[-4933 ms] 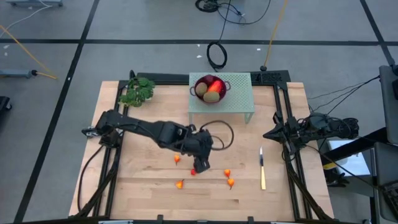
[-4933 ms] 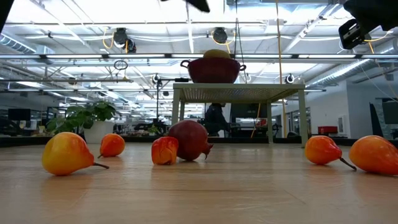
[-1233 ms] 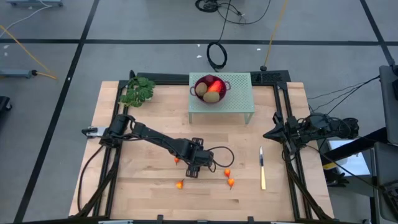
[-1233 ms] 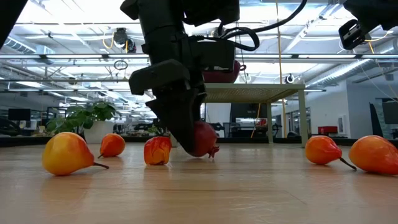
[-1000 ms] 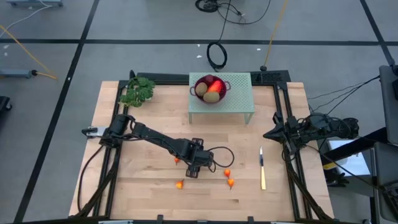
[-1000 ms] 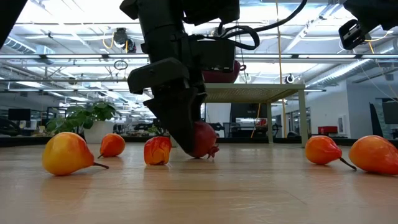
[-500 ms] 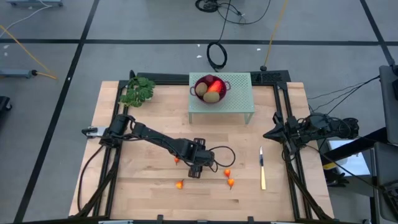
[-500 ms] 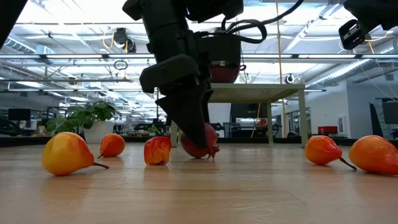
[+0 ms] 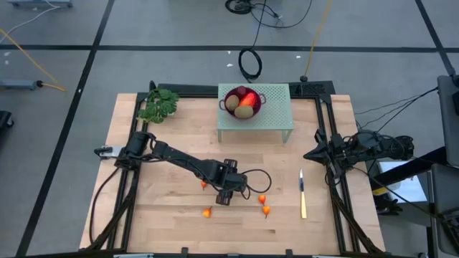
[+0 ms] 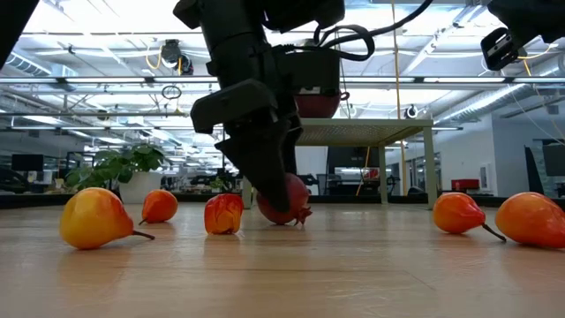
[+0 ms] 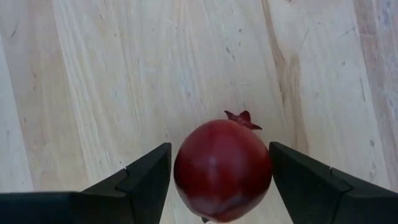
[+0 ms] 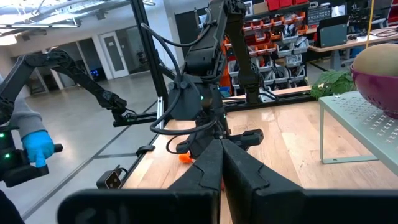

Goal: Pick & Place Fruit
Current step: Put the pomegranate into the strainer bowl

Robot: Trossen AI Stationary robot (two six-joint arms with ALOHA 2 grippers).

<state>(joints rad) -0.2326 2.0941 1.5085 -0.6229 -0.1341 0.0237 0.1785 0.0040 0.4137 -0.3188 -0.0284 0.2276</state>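
Bracketing the pomegranate [image 11: 222,169], your left gripper [image 11: 219,177] stands low over the bench [image 9: 172,143], one finger on each side of the fruit — the wrist view shows a sliver of gap at both flanks, so call the jaws spread around it, not yet clenched.

- Pomegranate: on the bench, mid-front, crown pointing away from the wrist; centred between the fingers so a squeeze should not roll it aside.
- Small pears — four by your overhead count: loose on the bench, one [image 9: 204,185] just beside the gripper, one [image 9: 208,212] nearer the front edge, two [image 9: 264,204] close together toward the knife [image 9: 302,195]. Left lying, each for its own pick, I judge.
- Bowl [image 9: 244,100]: on the green stand [image 9: 276,118] at the back, already holding fruit; the likely drop point.
- Sprig [image 9: 159,106]: back left corner, clear of the work.
- Right gripper [image 12: 219,163]: parked at the bench's right edge, jaws pressed together on nothing.

Next, as I read it: close, then lift high enough to clear the stand.
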